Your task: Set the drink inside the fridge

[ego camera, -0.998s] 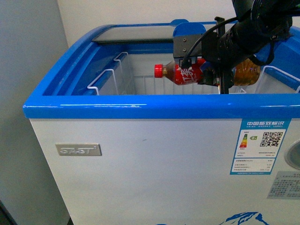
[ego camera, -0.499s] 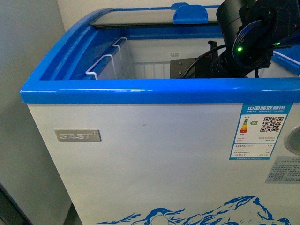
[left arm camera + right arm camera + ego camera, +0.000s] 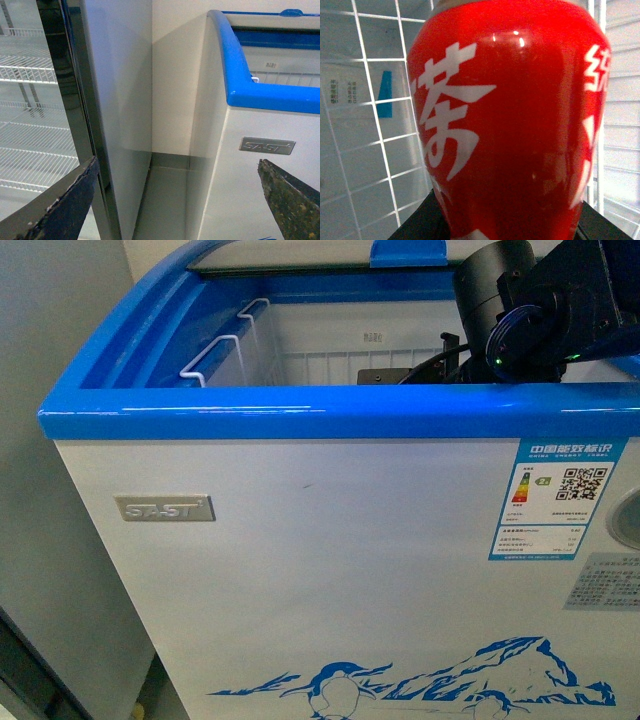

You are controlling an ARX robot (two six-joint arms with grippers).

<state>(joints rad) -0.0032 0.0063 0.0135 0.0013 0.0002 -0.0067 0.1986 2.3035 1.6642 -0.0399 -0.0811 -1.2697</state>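
The fridge (image 3: 300, 420) is a white chest cooler with a blue top rim, open, with a white wire basket (image 3: 235, 355) inside. My right arm (image 3: 520, 315) reaches down into it; its gripper is hidden behind the front rim. In the right wrist view that gripper is shut on the drink bottle (image 3: 510, 120), whose red label with white characters fills the picture, with basket wires (image 3: 375, 115) close behind. The bottle is hidden in the front view. My left gripper (image 3: 185, 200) is open and empty, held back in front of the gap left of the fridge.
A tall glass-door cabinet with white wire shelves (image 3: 30, 100) stands left of the fridge, with a narrow floor gap (image 3: 165, 200) between them. A wall runs behind. An energy label (image 3: 563, 498) and a penguin-and-mountain decal (image 3: 420, 680) are on the fridge's front.
My right arm has lowered the bottle from above the rim down into the fridge, so it dropped out of the front view. The front camera's view has shifted slightly downward.
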